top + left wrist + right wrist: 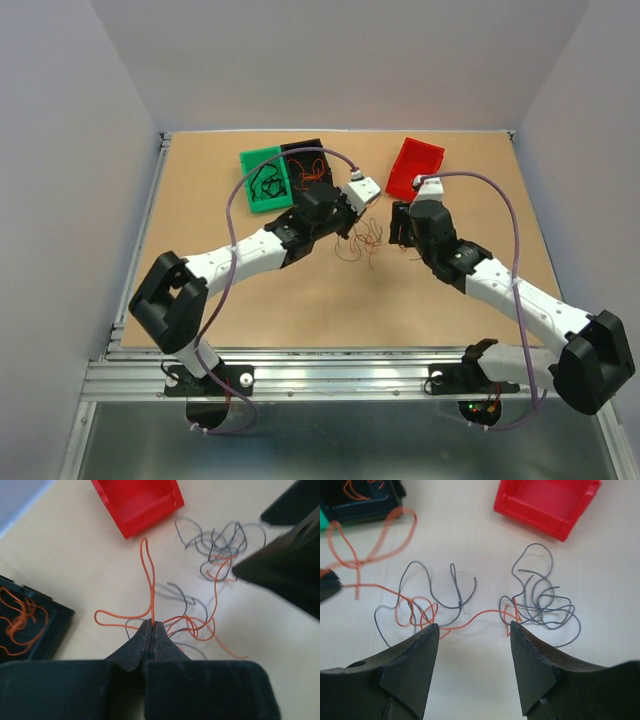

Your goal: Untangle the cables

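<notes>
The cables (365, 240) are a small tangle of thin orange and dark grey wires on the table between the two grippers. My left gripper (151, 624) is shut on an orange wire (148, 570) that loops upward from its tips and trails right into the tangle. My left gripper (350, 226) sits at the tangle's left side. A knot of dark grey wires (225, 542) lies further right. My right gripper (474, 627) is open and empty, just short of an orange strand (480, 614) that joins two grey clumps (542, 600). My right gripper (400, 236) is at the tangle's right.
A green bin (265, 180) holds black wires. A black bin (310, 162) beside it holds orange wires (20, 620). A red bin (415, 167) stands empty at the back right, also in the wrist views (137, 502) (545, 502).
</notes>
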`<state>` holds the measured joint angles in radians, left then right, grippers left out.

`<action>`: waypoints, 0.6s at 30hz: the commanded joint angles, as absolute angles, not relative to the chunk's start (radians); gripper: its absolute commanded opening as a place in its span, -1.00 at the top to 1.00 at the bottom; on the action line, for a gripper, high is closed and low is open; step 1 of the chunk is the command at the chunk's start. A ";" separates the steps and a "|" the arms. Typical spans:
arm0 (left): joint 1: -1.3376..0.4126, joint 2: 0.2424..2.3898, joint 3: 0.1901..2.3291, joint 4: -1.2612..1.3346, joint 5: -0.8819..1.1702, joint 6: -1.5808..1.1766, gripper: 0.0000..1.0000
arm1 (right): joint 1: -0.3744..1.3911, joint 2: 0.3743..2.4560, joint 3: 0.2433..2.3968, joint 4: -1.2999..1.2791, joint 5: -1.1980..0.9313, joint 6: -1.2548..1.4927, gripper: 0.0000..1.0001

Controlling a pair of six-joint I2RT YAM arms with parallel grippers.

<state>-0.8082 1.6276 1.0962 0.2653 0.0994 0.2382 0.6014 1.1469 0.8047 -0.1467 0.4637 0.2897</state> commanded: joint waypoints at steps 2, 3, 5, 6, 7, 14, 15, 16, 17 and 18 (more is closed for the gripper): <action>-0.773 1.470 1.049 0.340 0.141 0.227 1.00 | 0.592 1.199 0.864 -0.016 0.276 0.229 -0.28; -0.761 1.441 1.043 0.347 0.146 0.224 1.00 | 0.592 1.225 0.871 -0.009 0.259 0.227 -0.28; -0.749 1.414 1.035 0.348 0.152 0.221 1.00 | 0.592 1.255 0.880 0.030 0.233 0.222 -0.28; -0.733 1.404 1.034 0.347 0.158 0.219 1.00 | 0.592 1.268 0.888 0.037 0.218 0.224 -0.28; -0.729 1.379 1.029 0.347 0.164 0.215 1.00 | 0.591 1.304 0.902 0.050 0.213 0.222 -0.28; -0.666 1.273 0.994 0.373 0.158 0.173 1.00 | 0.583 1.434 0.950 0.141 0.071 0.187 -0.18; -0.657 1.266 0.991 0.374 0.173 0.169 1.00 | 0.583 1.437 0.943 0.164 0.054 0.180 -0.16; -0.644 1.255 0.986 0.376 0.182 0.164 1.00 | 0.584 1.437 0.934 0.193 0.032 0.167 -0.16; -0.629 1.249 0.983 0.376 0.187 0.160 1.00 | 0.584 1.437 0.922 0.260 0.014 0.143 -0.16; -0.621 1.247 0.985 0.376 0.192 0.150 1.00 | 0.583 1.436 0.887 0.299 -0.039 0.132 -0.18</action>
